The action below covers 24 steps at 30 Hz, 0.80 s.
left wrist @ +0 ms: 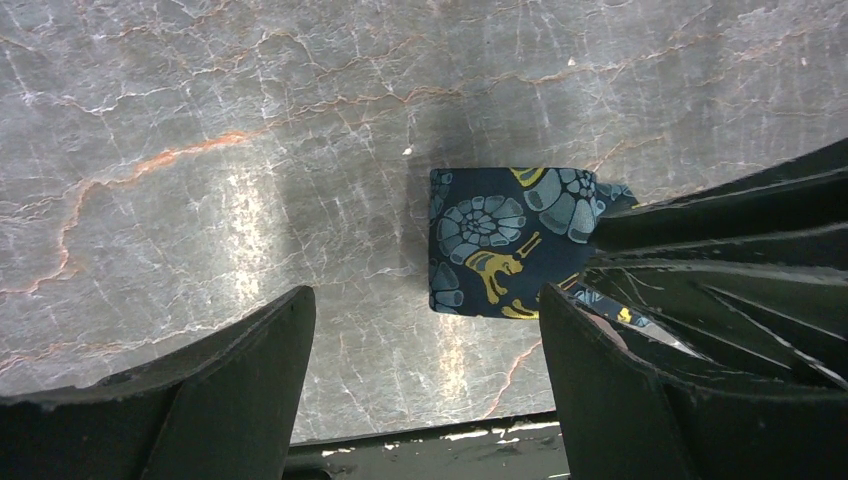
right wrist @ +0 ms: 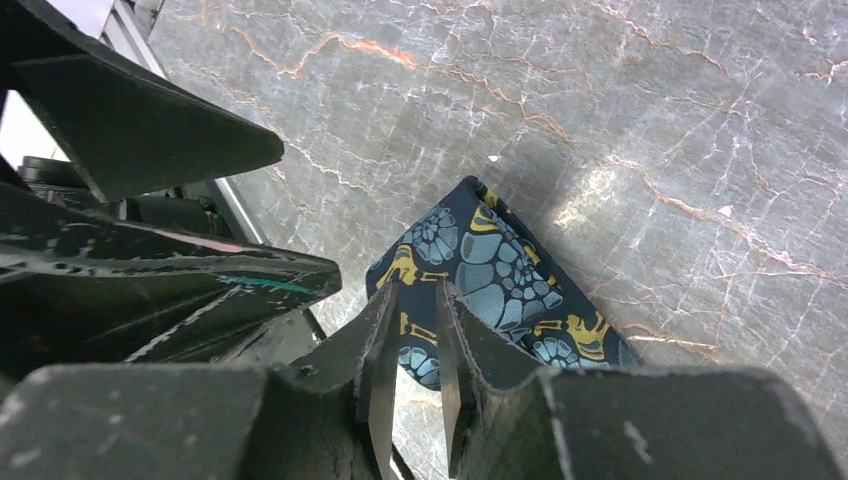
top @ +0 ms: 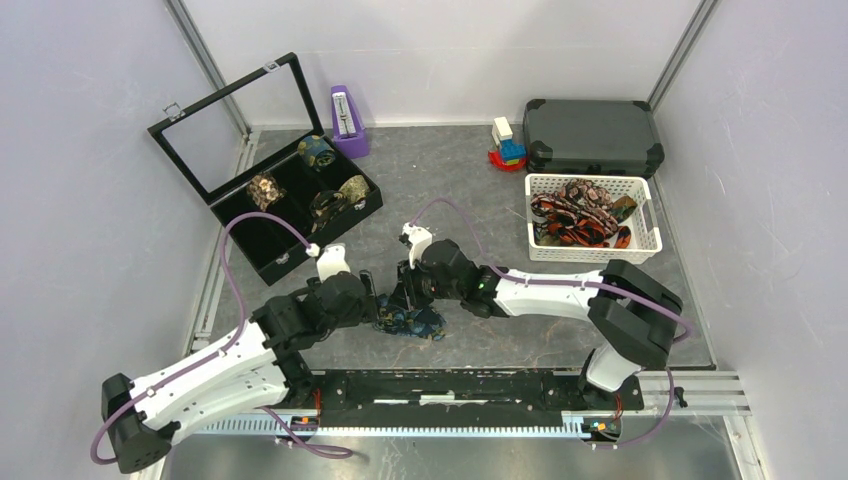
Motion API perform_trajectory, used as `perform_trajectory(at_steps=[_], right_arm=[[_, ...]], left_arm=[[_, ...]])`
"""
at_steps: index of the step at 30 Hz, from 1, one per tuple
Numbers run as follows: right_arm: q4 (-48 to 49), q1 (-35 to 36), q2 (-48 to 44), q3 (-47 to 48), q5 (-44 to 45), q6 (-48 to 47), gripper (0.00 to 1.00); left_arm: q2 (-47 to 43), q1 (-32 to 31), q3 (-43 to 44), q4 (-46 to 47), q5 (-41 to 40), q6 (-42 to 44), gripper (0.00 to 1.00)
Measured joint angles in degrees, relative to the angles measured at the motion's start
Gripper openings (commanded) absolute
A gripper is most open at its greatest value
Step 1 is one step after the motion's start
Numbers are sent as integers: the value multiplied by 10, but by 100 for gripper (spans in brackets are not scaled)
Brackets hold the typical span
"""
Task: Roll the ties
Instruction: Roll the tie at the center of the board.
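A dark navy tie (top: 410, 322) with blue and gold paisley lies partly folded on the grey table between both grippers. In the left wrist view its flat folded end (left wrist: 495, 255) rests on the table. My left gripper (left wrist: 425, 293) is wide open and empty, just left of the tie, with its right finger (left wrist: 640, 400) beside the fabric. My right gripper (right wrist: 420, 290) has its jaws almost together and pinches the tie (right wrist: 480, 265) at its edge, with the tips raised above the table. In the top view the right gripper (top: 405, 292) stands close to the left gripper (top: 376, 306).
An open black display box (top: 262, 262) at the back left holds several rolled ties (top: 265, 190). A white basket (top: 592, 252) at the right holds loose red-orange and brown ties (top: 575, 215). A dark case (top: 592, 135), toy blocks (top: 507, 145) and a purple object (top: 348, 122) stand along the back.
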Motion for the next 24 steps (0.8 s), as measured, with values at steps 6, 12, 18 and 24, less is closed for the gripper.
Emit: perform_trajectory(at_steps=[6,12,18,24], right_arm=[[-3,0,8,0,4,-1,25],[1,0,8,-17,12,-2,24],[5,0,8,-38,17,-2,23],[10,0,8,-49,17,-2,23]], left_arm=[[-9,2,-7,11,11,7,87],[-11,3,-17,21,21,9,87],[-16,9,-23,31,31,9,87],[-16,12,-35,52,45,11,87]])
